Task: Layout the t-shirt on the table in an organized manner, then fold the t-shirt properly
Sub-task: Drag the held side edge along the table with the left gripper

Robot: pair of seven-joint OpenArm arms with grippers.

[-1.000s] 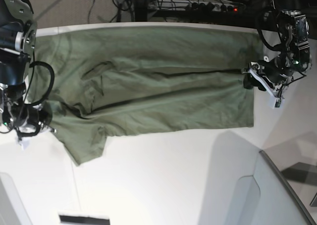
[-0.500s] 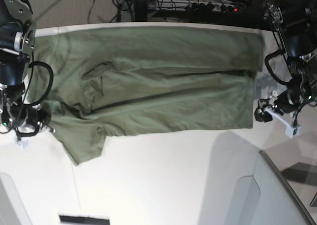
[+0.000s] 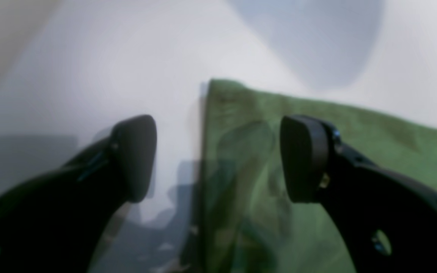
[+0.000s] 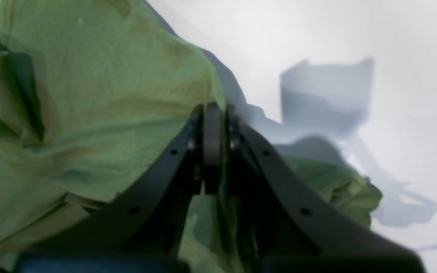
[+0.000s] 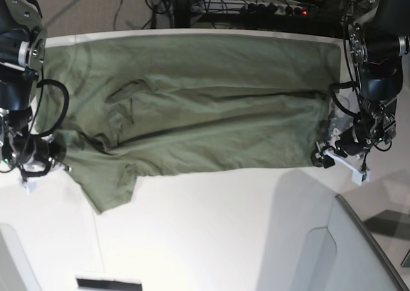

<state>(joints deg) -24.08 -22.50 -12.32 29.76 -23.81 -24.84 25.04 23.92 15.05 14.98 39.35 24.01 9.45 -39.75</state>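
Note:
The olive-green t-shirt (image 5: 205, 105) lies spread wide across the white table (image 5: 224, 227), with one sleeve pointing toward the near edge at the left. My left gripper (image 5: 330, 159) stands open at the shirt's near right corner. In the left wrist view the cloth's edge (image 3: 393, 132) runs between the open fingers of the left gripper (image 3: 218, 159), with nothing gripped. My right gripper (image 5: 61, 165) sits at the shirt's left edge by the sleeve. In the right wrist view the right gripper (image 4: 212, 144) is shut where the bunched, raised t-shirt (image 4: 108, 94) meets its tips.
A grey raised panel (image 5: 359, 252) stands at the near right and another (image 5: 13, 259) at the near left. A dark strip (image 5: 109, 283) lies at the front edge. Cables and floor (image 5: 192, 9) lie beyond the table's far edge.
My left gripper let go of the middle of the shirt's right edge, opened, and moved toward the near right corner. The right edge settled flatter. The right arm stayed put.

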